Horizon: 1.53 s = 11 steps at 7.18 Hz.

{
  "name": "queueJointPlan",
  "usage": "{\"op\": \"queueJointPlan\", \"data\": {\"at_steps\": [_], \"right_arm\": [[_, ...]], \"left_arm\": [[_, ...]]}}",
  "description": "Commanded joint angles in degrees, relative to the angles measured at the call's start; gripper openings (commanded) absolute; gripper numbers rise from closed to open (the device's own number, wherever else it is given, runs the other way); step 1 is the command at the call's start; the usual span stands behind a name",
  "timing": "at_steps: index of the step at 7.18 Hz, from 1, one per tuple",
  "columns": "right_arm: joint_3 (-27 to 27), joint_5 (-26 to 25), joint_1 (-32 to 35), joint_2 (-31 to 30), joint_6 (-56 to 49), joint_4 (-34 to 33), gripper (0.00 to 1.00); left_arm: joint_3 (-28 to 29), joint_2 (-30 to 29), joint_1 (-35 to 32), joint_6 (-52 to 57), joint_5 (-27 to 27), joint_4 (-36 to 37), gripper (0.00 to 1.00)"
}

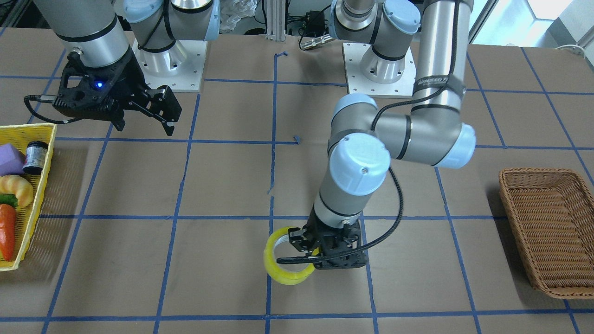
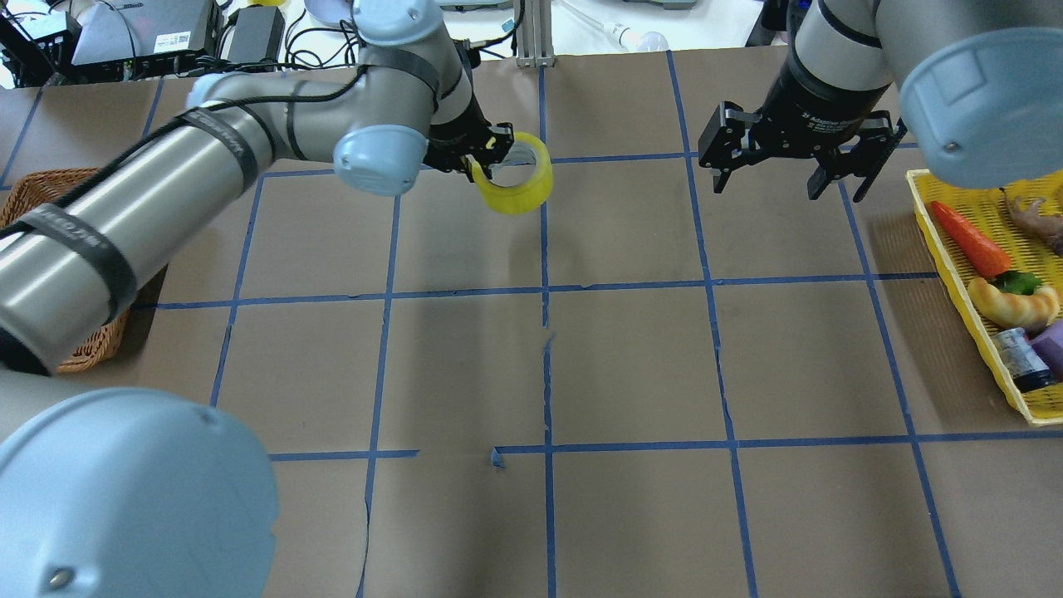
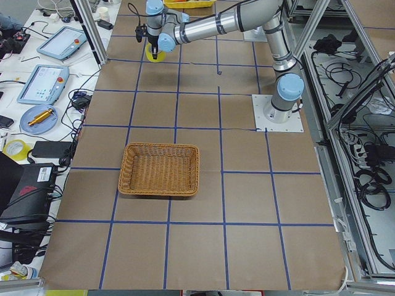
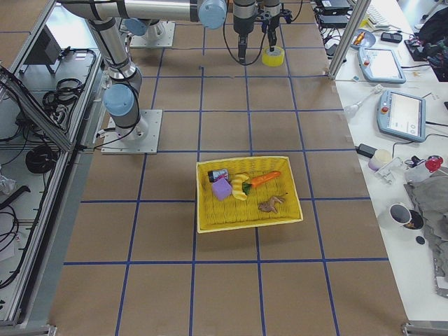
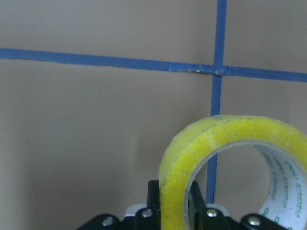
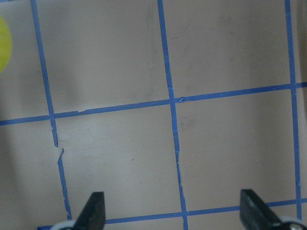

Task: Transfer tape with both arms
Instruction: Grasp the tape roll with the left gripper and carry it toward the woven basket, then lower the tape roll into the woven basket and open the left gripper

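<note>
The yellow tape roll (image 1: 281, 272) is held by its wall in my left gripper (image 1: 307, 249), one finger inside the ring and one outside. In the overhead view the tape (image 2: 516, 186) hangs tilted at the left gripper (image 2: 486, 158), near the table's far centre line. The left wrist view shows the tape (image 5: 211, 143) clamped between the fingers (image 5: 153, 199). My right gripper (image 2: 772, 187) is open and empty, well to the right of the tape; it also shows in the front view (image 1: 146, 121) and the right wrist view (image 6: 173, 215). A sliver of the tape (image 6: 4, 43) shows at that view's left edge.
A brown wicker basket (image 1: 547, 232) stands on the robot's left side. A yellow basket (image 2: 938, 237) with a carrot (image 2: 967, 237), a croissant (image 2: 1017, 303), a purple block and a small bottle stands on the right side. Blue tape lines grid the brown table.
</note>
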Motion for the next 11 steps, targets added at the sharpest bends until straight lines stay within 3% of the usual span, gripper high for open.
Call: {"op": "queueJointPlan", "data": {"at_steps": [1, 5, 6, 8, 10, 11], "right_arm": [[0.21, -0.09, 0.09, -0.24, -0.16, 0.16, 1.0], [0.21, -1.92, 0.09, -0.24, -0.77, 0.16, 1.0], [0.29, -3.07, 0.09, -0.24, -2.86, 0.16, 1.0], [0.82, -3.08, 0.0, -0.41, -3.15, 0.16, 1.0], [0.82, -3.16, 0.0, -0.68, -3.15, 0.16, 1.0], [0.82, -3.08, 0.09, -0.68, -3.15, 0.16, 1.0]], "left_arm": [[0.19, 7.2, 13.38, 14.78, -0.2, -11.0, 0.0], [2.2, 9.51, 41.85, 47.98, 4.89, -17.09, 0.0], [4.74, 6.9, 47.06, 57.99, 4.46, -16.93, 0.0], [7.39, 0.4, 51.05, 63.53, 4.19, -11.6, 0.0], [7.4, -6.46, 51.15, 64.15, 2.71, -3.51, 0.0], [6.88, -8.14, 51.24, 64.07, 2.43, -2.96, 0.0]]}}
